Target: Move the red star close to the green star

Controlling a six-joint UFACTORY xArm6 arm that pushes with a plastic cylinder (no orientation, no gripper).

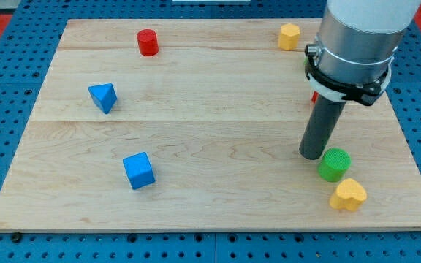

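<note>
My tip [313, 155] rests on the board at the view's right, just left of and touching or nearly touching a green cylinder [335, 164]. A small sliver of a red block [314, 96] shows at the left edge of the arm's grey body; its shape is hidden. A small sliver of the green star shows at the arm's left edge, just below the yellow block; the arm's body covers part of the board's upper right.
A yellow heart [349, 194] lies below the green cylinder. A yellow block [289, 36] and a red cylinder [148, 42] sit near the top edge. A blue triangular block [103, 97] and a blue cube [138, 170] are at the left. The wooden board [210, 212] lies on a blue pegboard.
</note>
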